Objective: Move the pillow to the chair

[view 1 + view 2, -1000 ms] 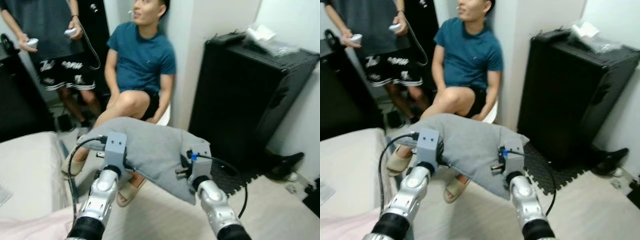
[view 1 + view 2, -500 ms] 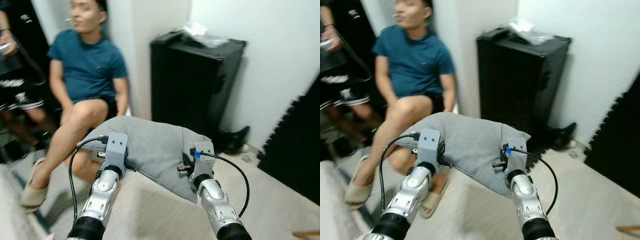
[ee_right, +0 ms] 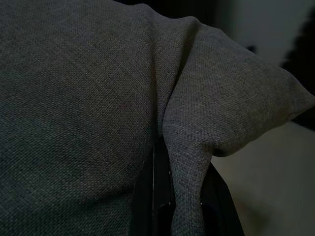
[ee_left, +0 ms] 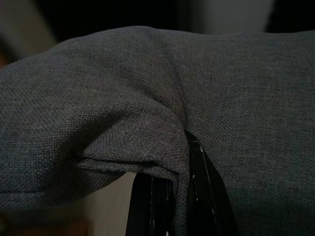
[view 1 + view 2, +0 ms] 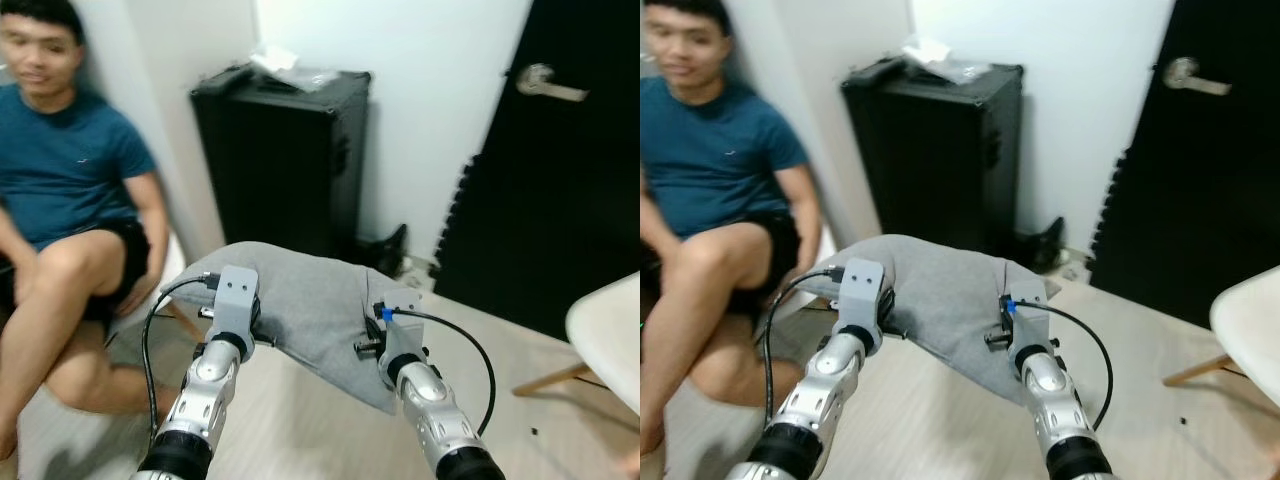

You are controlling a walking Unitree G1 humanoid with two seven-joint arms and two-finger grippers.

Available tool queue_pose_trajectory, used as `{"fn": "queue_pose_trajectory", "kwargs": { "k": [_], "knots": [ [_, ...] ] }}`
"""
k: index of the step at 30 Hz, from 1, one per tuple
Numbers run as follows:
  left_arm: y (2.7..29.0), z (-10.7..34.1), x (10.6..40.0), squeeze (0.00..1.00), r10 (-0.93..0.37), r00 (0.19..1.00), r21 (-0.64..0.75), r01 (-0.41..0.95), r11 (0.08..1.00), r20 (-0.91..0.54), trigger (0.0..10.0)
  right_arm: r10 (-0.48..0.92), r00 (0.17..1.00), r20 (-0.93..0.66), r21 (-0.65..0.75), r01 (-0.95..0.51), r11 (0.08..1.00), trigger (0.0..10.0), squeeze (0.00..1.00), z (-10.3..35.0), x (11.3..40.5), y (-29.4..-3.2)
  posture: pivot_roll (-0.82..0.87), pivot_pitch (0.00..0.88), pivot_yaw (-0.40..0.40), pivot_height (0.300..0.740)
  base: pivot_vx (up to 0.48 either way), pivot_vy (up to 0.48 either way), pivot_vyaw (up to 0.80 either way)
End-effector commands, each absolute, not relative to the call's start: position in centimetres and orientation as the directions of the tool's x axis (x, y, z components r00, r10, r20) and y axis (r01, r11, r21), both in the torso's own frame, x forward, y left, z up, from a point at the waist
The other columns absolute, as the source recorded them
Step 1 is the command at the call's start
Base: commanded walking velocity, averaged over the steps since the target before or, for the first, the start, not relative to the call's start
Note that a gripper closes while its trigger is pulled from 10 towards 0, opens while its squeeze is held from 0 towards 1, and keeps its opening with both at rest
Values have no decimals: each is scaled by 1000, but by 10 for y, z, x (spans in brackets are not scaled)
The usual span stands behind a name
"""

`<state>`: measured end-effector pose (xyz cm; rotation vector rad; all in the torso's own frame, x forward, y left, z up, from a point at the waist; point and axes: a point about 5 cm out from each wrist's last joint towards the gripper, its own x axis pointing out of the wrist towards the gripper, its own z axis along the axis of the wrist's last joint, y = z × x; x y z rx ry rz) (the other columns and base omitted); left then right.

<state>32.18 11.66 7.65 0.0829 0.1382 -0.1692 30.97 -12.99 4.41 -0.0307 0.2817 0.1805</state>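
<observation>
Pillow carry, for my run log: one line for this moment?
grey pillow aloft | left gripper pinching fold | right gripper pinching fold | white chair at right

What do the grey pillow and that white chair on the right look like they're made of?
Pillow: woven grey fabric, matte; the wrist views show a coarse weave and soft folds. Chair: the smooth white seat looks like moulded plastic, and the pale angled leg is probably wood.

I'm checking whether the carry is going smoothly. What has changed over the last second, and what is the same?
The robot has turned to its right, so the view has swung: the seated person now sits at the left edge, the black case left of centre, and a dark door and a white chair have come into view. The bed is gone from view. The left gripper and right gripper stay shut on the grey pillow, held up as before.
</observation>
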Motion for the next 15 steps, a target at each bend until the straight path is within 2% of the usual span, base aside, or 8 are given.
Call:
{"fn": "queue_pose_trajectory", "kwargs": {
  "k": [1, 10, 15],
  "knots": [
    [113, 81, 324, 0, -184, 974, 71, 194, 978, -129, 10000, 196, 949, -247, -6, -204, 979, 10000, 0, 51, 312, -122, 3, 44, 65, 740, 0, 0, -800],
    [111, 76, 321, 0, -200, 966, 49, 210, 976, -162, 10000, 258, 931, -260, -32, -275, 961, 10000, 0, 48, 309, -114, 0, 44, 63, 740, 0, 0, -800],
    [110, 73, 319, 0, -178, 967, 72, 194, 978, -182, 10000, 191, 946, -261, -16, -202, 979, 10000, 0, 49, 310, -122, 4, 52, 51, 740, 0, 0, -800]
  ]
}}
